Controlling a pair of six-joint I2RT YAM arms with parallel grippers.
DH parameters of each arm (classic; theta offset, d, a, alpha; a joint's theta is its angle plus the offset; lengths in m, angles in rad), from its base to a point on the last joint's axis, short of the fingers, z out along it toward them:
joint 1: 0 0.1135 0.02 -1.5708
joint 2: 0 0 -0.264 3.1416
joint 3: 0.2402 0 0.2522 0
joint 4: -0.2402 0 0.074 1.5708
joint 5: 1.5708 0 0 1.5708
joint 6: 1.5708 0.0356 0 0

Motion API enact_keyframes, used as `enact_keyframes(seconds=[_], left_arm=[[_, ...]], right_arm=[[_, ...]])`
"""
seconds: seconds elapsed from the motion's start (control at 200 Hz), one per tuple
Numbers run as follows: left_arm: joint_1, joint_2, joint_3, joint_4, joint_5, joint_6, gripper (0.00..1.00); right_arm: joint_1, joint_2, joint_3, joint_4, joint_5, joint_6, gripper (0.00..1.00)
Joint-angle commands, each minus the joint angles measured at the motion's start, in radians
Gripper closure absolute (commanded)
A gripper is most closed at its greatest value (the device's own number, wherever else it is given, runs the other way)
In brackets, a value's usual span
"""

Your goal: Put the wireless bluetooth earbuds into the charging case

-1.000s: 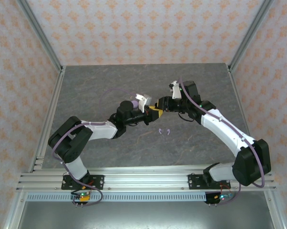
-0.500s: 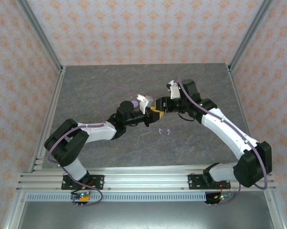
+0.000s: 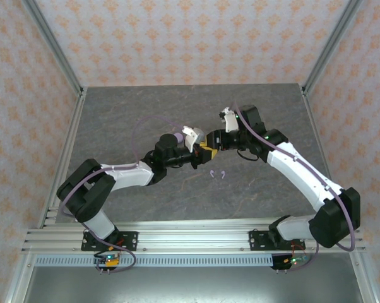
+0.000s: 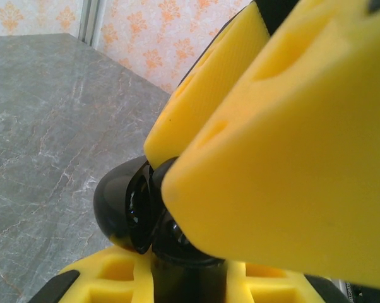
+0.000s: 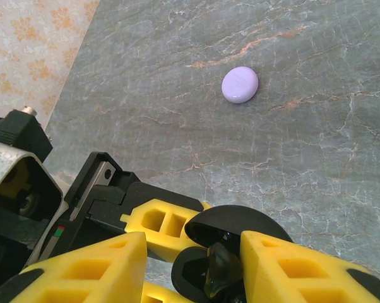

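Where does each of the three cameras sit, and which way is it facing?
Top external: high behind the bases, looking down on the table; the left arm and right arm show whole.
Left wrist: on the left arm, looking along the left fingers, shut on the black case.
Right wrist: on the right arm, looking down past the open right fingers toward the lavender case.
Shared: both wrist views show the black case.

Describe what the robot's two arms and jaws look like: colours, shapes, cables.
Both the left arm and right arm have white links and black joints, with a thin purple cable along each. The jaws are yellow and blocky, with rectangular cut-outs.
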Motion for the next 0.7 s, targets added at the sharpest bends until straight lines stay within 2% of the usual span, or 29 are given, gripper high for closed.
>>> enact_keyframes(seconds=[0.0, 0.551, 0.696], left_arm=[[-0.007, -0.042, 0.005, 0.010, -0.013, 0.036, 0.81], [-0.010, -0.045, 0.009, -0.025, -0.016, 0.054, 0.81], [-0.010, -0.051, 0.003, -0.030, -0.022, 0.061, 0.81]], right_arm=[[0.014, -0.014, 0.034, -0.043, 0.048, -0.018, 0.55], [0.016, -0.038, 0.068, -0.083, 0.081, -0.025, 0.53], [0.015, -0.057, 0.065, -0.093, 0.149, -0.014, 0.55]])
